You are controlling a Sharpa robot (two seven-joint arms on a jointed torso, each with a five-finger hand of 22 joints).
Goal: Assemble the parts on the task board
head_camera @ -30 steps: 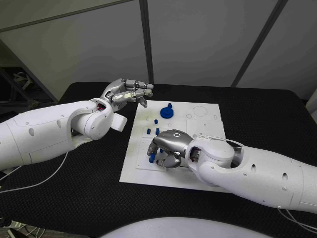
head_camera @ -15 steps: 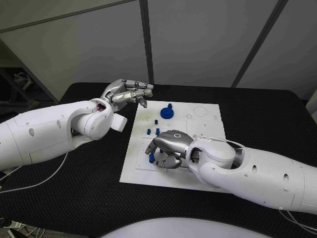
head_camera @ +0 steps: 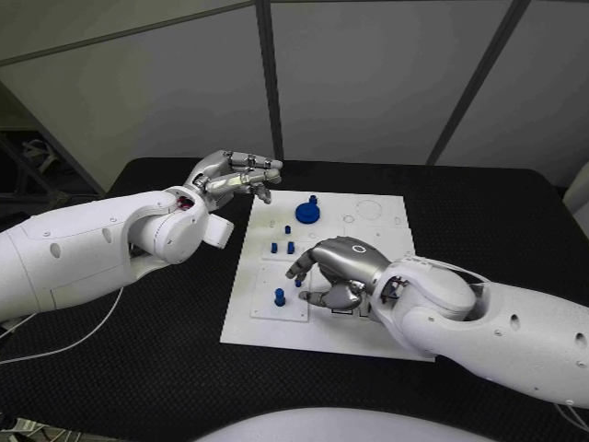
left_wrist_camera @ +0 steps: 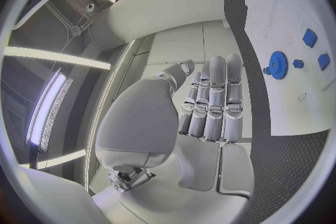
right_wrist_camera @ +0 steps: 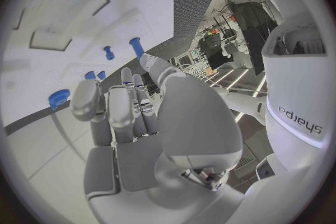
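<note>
Head view: board point(head_camera: 375, 327) mid-table, blue gear point(head_camera: 308, 212) at far end, pegs point(head_camera: 282, 247) mid, one peg point(head_camera: 280, 296) near left edge. Left hand point(head_camera: 236, 175) raised beside far corner, fingers curled, empty. Right hand point(head_camera: 337, 273) over board, fingers loosely bent, we see nothing held.
Left wrist: we see fingers point(left_wrist_camera: 213, 102) folded together, gear point(left_wrist_camera: 278, 62) beyond.
Right wrist: fingers point(right_wrist_camera: 120, 106) bent, pegs point(right_wrist_camera: 136, 45) beyond.

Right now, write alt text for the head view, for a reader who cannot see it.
A white task board lies on a black table, with the robot's right hand low over its near half, beside a small blue peg. The left hand hangs, fingers curled, by the board's far left corner, near a blue gear and more pegs.
</note>
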